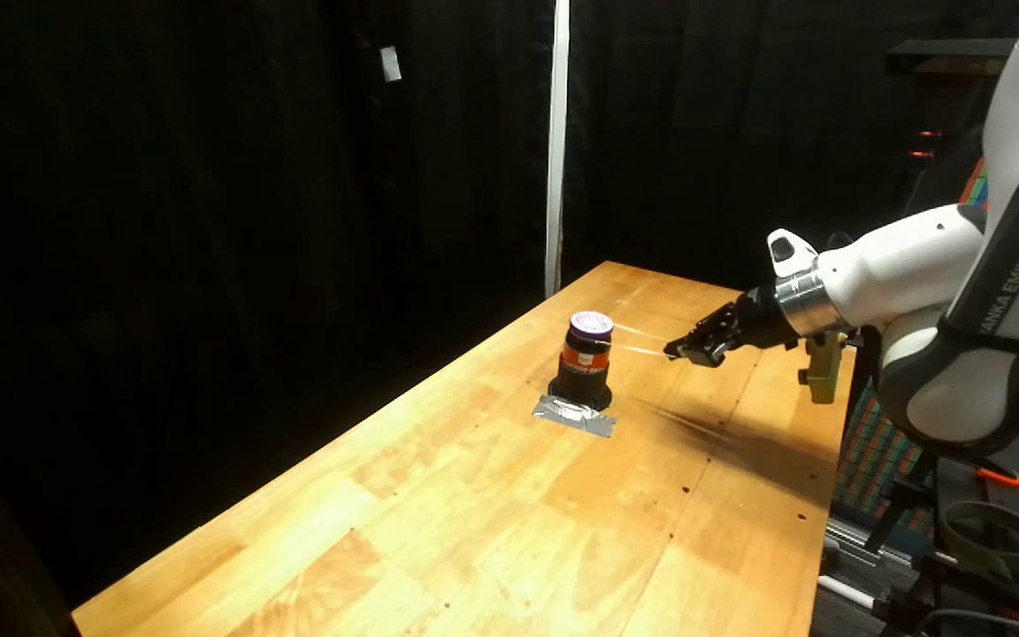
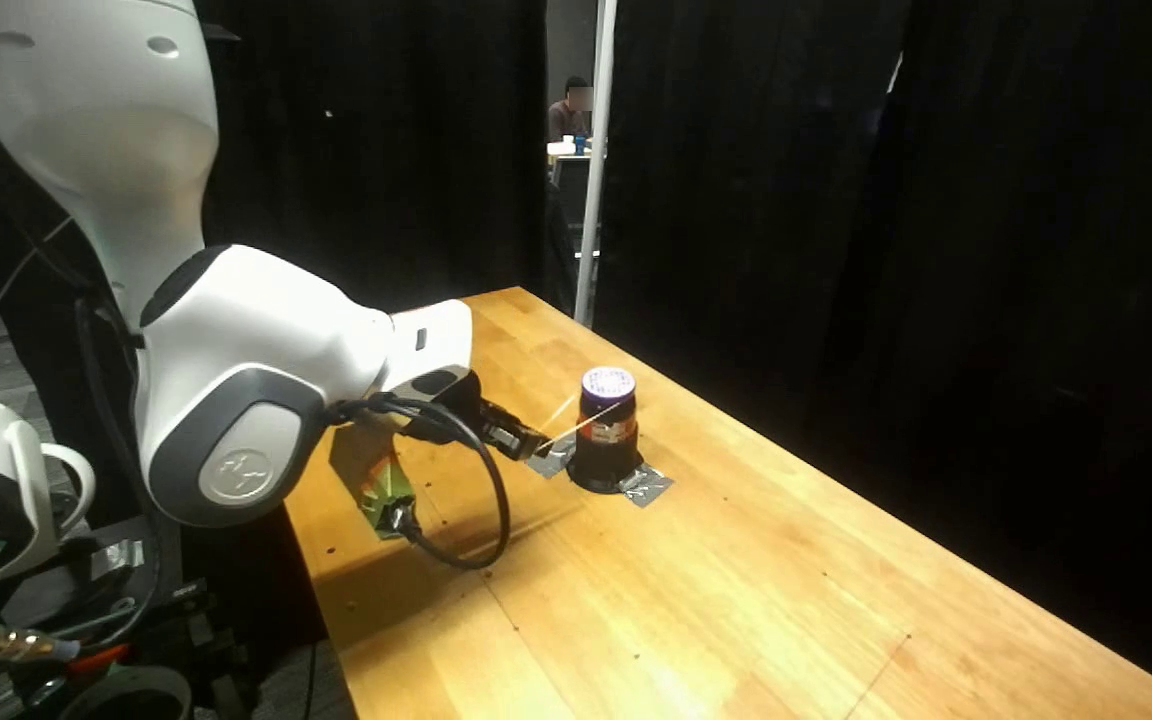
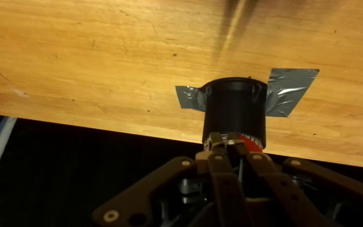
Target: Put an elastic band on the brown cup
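Wrist view: gripper [image 3: 225,141] is closed up; elastic band [image 2: 564,434], per both ext. views, is pinched at its end & pulled taut from near the lid [image 1: 591,323] of the brown cup [image 1: 586,361], upright on the desk [image 1: 474,513]. If let go too high, band could be flung off; if overpulled, tape [image 3: 290,91] might be peeled. Wood desk is backed by black curtains [image 1: 209,221] w/ pale pole [image 1: 556,133] btwn.

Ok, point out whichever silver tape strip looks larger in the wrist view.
The right-hand strip in that view; the left-hand strip shows noticeably less silver surface.
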`<action>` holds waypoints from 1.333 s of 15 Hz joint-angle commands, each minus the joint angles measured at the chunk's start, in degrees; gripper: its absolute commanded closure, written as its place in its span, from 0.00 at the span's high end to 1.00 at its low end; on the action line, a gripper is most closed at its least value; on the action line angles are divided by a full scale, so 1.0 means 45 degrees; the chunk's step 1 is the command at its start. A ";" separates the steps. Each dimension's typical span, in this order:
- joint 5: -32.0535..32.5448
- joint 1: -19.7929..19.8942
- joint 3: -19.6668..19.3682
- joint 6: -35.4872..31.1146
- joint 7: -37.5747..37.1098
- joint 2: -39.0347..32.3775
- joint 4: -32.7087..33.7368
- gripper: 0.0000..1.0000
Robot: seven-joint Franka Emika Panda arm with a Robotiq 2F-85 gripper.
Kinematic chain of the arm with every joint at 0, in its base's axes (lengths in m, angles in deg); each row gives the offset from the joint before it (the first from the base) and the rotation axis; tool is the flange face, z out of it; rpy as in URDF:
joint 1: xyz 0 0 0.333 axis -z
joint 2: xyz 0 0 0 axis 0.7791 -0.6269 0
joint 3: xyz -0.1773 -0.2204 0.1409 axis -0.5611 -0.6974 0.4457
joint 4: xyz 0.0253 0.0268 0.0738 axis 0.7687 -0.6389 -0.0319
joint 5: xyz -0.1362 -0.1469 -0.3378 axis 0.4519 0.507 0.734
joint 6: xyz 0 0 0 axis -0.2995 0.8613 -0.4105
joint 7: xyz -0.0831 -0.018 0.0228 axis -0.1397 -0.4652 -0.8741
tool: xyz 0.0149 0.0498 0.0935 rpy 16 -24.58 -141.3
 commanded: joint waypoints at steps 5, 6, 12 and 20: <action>-0.3538 0.0733 0.2659 -0.3130 0.2078 -0.0236 0.0205 0.12; -0.3532 0.0985 0.2871 -0.3192 0.2120 -0.0329 0.0166 0.12; -0.3735 0.2837 0.4321 -0.1183 0.3792 0.1146 -0.0293 0.40; -1.0273 -0.0299 0.1448 0.6596 1.0742 0.3699 0.0008 1.00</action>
